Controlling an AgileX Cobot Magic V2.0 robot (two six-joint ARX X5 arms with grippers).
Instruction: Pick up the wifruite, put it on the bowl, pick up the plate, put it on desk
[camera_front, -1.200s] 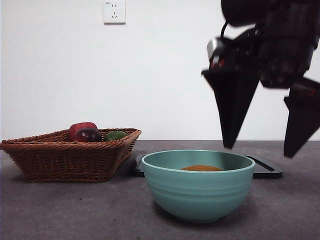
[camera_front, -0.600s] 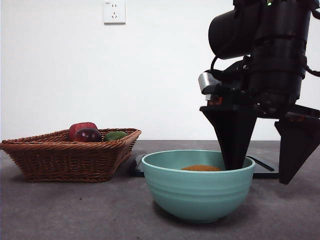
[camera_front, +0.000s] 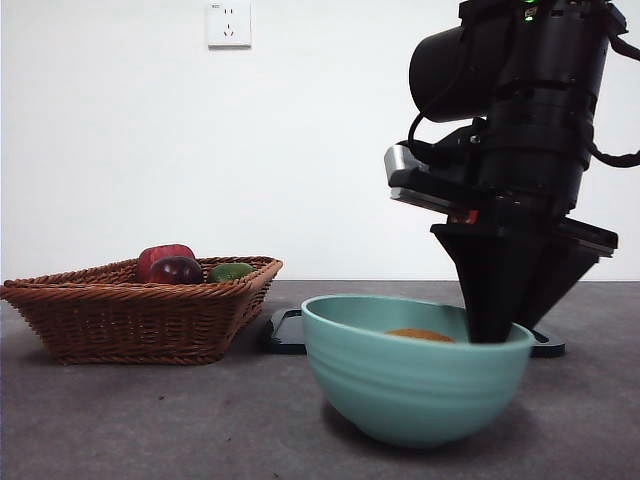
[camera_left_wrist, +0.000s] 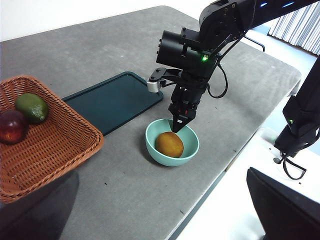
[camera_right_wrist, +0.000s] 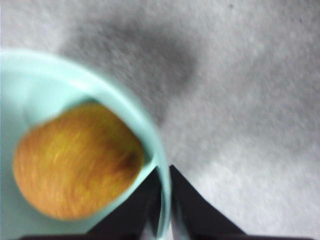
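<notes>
The mint-green ribbed bowl (camera_front: 415, 385) stands on the dark grey desk (camera_front: 120, 420), tipped slightly. The orange-brown wifruite (camera_front: 420, 335) lies inside it, seen whole in the left wrist view (camera_left_wrist: 169, 144) and close up in the right wrist view (camera_right_wrist: 75, 160). My right gripper (camera_front: 495, 325) comes down from above and is shut on the bowl's right-hand rim (camera_right_wrist: 162, 200), one jaw inside and one outside. A flat dark green rectangular plate (camera_left_wrist: 112, 100) lies on the desk just behind the bowl. My left gripper (camera_left_wrist: 162, 175) waits high and far off, open and empty.
A brown wicker basket (camera_front: 140, 310) sits at the left with a red fruit (camera_front: 165, 258), a dark purple one (camera_front: 177, 270) and a green one (camera_front: 230, 271). The desk's front edge (camera_left_wrist: 220, 175) runs close by the bowl.
The right gripper came down from above the bowl and shut its jaws on the rim. The bowl shifted a little to the right and tilted.
</notes>
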